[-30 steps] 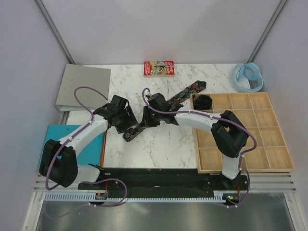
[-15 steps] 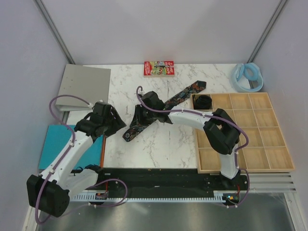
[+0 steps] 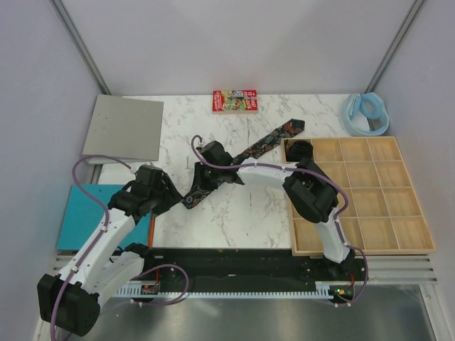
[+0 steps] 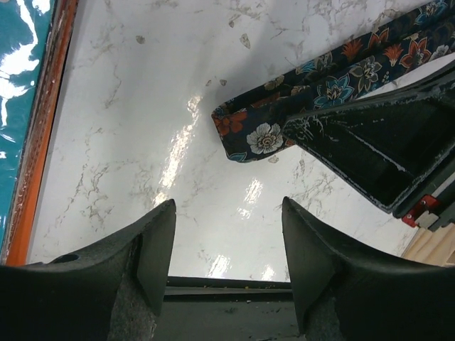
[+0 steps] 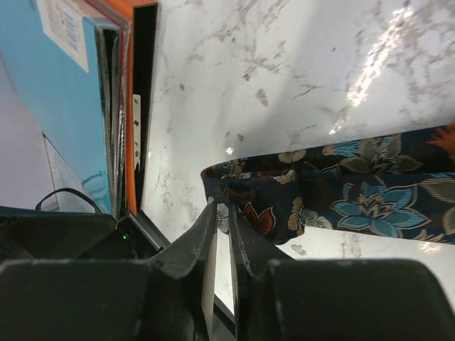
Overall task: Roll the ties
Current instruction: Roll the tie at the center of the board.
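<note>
Pinching folded end, narrow floral fabric tie [image 5: 370, 192]: right claw [image 5: 222, 208].

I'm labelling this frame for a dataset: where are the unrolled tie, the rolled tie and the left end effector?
unrolled tie [image 3: 274, 139], top view, its far stretch.
rolled tie [image 3: 300, 149], top view, top of coil.
left end effector [image 4: 227, 213], left wrist view, gap between fingertips.

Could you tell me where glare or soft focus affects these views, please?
Left wrist view: bright glare streaks on the white marble table beside the dark floral-print fabric tie, which is sharp; the left gripper's black fingers are dark and soft. Right wrist view: glare at upper right, the right gripper's fingers blurred in the foreground. Top view: even light, no strong glare.
</note>
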Motion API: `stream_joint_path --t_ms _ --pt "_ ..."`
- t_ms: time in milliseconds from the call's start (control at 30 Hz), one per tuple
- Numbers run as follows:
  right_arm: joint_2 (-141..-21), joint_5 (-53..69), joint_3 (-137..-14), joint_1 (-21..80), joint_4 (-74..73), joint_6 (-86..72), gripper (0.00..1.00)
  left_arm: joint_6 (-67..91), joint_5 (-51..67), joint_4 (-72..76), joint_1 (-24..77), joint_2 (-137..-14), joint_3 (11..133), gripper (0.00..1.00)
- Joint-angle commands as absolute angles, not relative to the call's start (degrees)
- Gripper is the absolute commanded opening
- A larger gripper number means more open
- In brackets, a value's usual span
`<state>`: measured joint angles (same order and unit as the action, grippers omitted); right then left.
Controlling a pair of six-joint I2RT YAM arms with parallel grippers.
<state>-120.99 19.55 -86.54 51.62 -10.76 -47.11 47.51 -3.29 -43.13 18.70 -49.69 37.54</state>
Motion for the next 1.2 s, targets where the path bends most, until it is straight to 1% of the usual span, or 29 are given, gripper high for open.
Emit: stream_joint_path --t_ms 0,300,567,833,1167 --pt "-122.34 18.54 -86.57 49.92 -10.55 -45.09 0.18 47.90 -1.76 -40.61 18.37 -50.09 36.48 0.67" --pt "-122.70 18.02 -82.80 47.99 -9.93 -43.16 0.16 48.60 1.23 -32.97 18.46 -52.29 31.12 0.66" --pt "-122.78 18.81 -81.21 47.81 -8.09 -43.59 0.16 49.74 2.64 -26.20 18.46 -56.07 30.32 0.66" --pt "-123.13 19.77 -80.07 47.72 -6.59 -44.38 0.16 53.69 2.29 -18.38 18.46 -60.37 28.04 0.63" --pt "-123.40 20.21 -79.01 47.72 -5.63 -44.74 0.15 59.68 0.70 -12.48 18.46 -62.84 24.17 0.60"
